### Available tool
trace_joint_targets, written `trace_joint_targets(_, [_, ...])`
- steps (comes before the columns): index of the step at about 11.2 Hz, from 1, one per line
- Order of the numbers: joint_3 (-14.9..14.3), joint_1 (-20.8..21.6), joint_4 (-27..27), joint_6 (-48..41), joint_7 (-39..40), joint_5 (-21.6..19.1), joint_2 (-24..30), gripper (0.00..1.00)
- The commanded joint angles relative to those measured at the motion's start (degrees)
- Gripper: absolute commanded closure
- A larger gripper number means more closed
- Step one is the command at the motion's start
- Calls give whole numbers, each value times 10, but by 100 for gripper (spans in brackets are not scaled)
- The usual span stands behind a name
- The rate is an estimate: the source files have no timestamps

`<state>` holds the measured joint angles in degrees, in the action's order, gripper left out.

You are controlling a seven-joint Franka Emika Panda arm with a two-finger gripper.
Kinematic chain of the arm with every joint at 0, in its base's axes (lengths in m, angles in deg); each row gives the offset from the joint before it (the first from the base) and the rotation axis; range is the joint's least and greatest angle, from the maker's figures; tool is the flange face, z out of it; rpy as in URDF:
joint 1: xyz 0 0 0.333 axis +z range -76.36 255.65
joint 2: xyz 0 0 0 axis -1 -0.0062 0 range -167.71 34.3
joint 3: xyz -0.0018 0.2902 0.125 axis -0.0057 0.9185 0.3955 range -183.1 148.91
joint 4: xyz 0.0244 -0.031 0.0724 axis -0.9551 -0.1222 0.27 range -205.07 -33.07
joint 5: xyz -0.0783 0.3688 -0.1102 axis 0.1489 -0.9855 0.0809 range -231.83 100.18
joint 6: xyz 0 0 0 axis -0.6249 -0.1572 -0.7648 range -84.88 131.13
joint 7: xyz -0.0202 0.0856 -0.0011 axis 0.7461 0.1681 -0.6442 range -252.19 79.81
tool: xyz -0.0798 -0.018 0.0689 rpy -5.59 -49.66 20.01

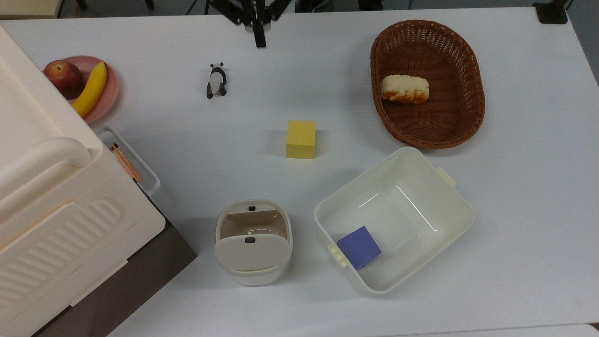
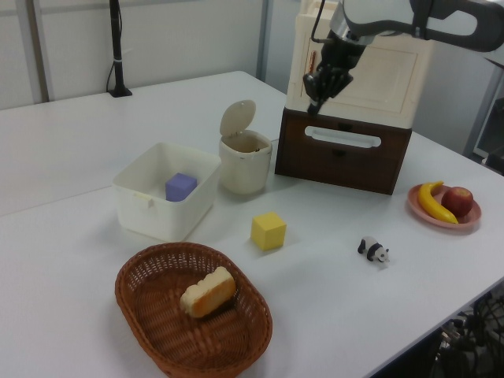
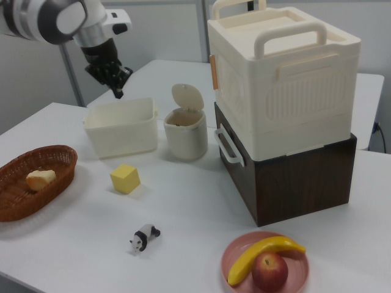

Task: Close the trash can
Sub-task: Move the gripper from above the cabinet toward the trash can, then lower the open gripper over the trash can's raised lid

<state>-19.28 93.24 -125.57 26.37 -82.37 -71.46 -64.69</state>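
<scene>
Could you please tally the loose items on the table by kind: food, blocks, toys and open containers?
Food: 3 (apple, banana, bread)
Blocks: 2 (yellow block, purple block)
Toys: 1 (panda)
Open containers: 3 (basket, tub, trash can)
Total: 9

Smooth plastic trash can (image 1: 253, 243), woven wicker basket (image 1: 427, 84), matt white table (image 1: 514, 210)
</scene>
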Motion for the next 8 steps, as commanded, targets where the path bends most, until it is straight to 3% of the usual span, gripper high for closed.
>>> trace_joint_targets(1, [-5,0,7,104,2,-29,-41,100])
trace_joint_targets(3, [-5,-2,30,135,6,-48,-75,100])
trace_joint_targets(8, [9,-2,72,247,33,-42,-137,100])
